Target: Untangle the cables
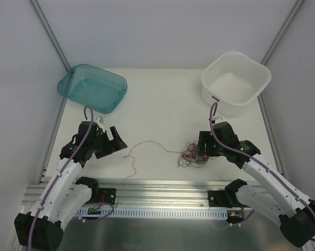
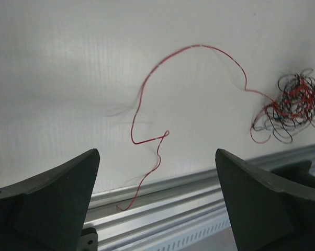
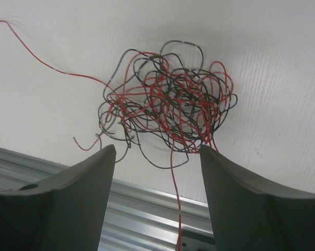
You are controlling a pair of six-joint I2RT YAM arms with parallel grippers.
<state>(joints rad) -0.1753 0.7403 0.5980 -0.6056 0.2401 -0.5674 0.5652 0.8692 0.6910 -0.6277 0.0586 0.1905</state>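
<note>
Locate the cables [image 1: 195, 154]: a loose, wiry ball of hair-thin red and black strands, curled and looped through one another with no visible order. It lies on the white table surface [image 1: 162, 110], right of centre and near the ribbed aluminium rail [image 1: 162, 189] at the near edge. In the right wrist view the ball [image 3: 168, 112] shows black loops around its outer edge and denser red kinks at its core. Several loose ends stick out at the lower left.

Note the single long red strand [image 1: 142, 149]. It leaves the ball on the left side, arcs across the table toward the left arm and ends in a hooked curl near the rail. In the left wrist view this strand [image 2: 147, 89] lies flat on the table and is free of other wires along its length.

Check the left gripper [image 1: 114, 137]. Its jaws stand wide apart and grip nothing; it sits just left of the strand's end. Check the right gripper [image 3: 157, 149]. Its jaws are also parted, and no wire is clamped. It sits at the ball's near right side, and one red end trails down between its fingers.

A translucent teal plastic tub [image 1: 94, 89] stands at the far left and a white plastic tub [image 1: 236, 83] at the far right, both well apart from the wires.
</note>
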